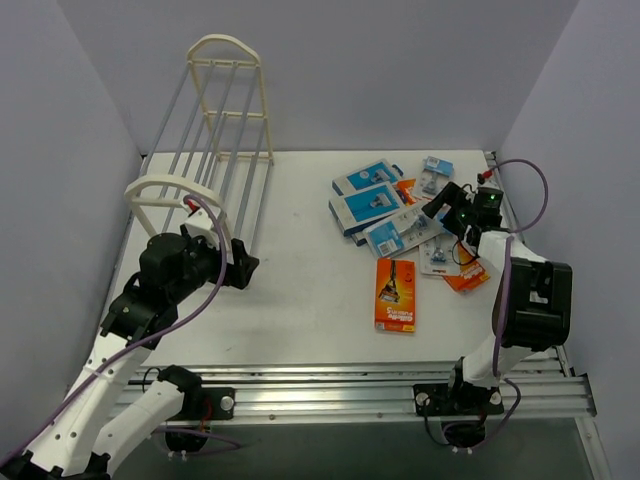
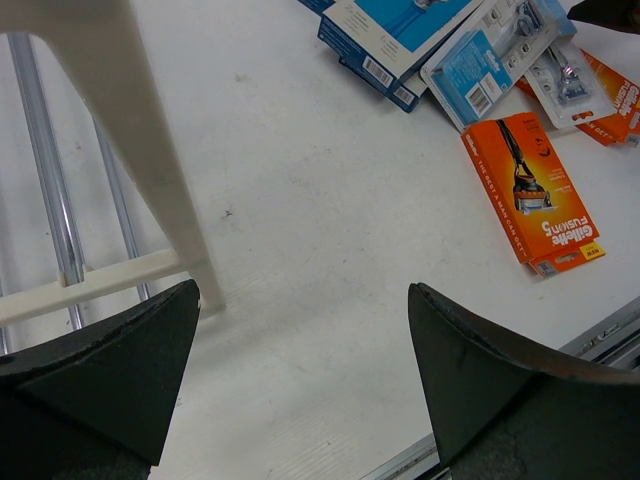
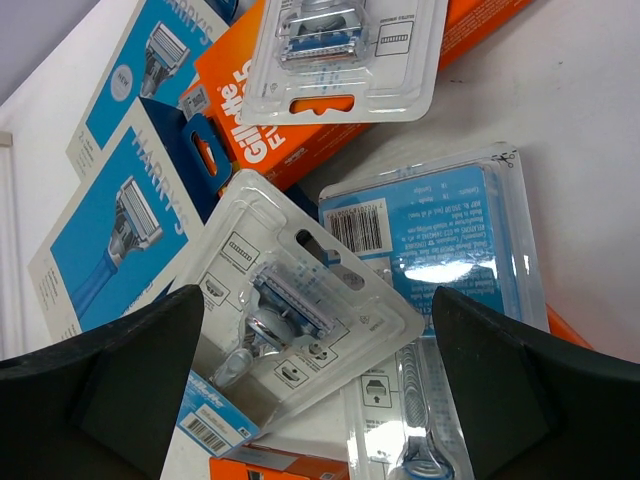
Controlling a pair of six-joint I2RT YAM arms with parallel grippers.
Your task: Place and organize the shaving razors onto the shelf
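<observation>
Fingers of my left gripper [image 2: 300,380] stand spread and empty near the tabletop's [image 1: 300,320] left edge, just beside the near arched frame of the shelf [image 1: 215,150], which runs back to the far-left corner. One orange Gillette box [image 1: 395,295] lies alone right of centre. Farther, toward the far-right corner, my right gripper [image 3: 315,400] hangs spread, holding nothing, over overlapping razor packs [image 1: 385,215]. Risk, as I judge it: closing here could pinch two stacked blister cards [image 3: 300,300] together, or slip off the glossy plastic.

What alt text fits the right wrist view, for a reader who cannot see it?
The open right pincer hangs over overlapping razor packs on a white table: a clear blister pack in the middle, a blue-backed card to its right, blue-and-white Harry's boxes at left, an orange Gillette box at the top.
</observation>
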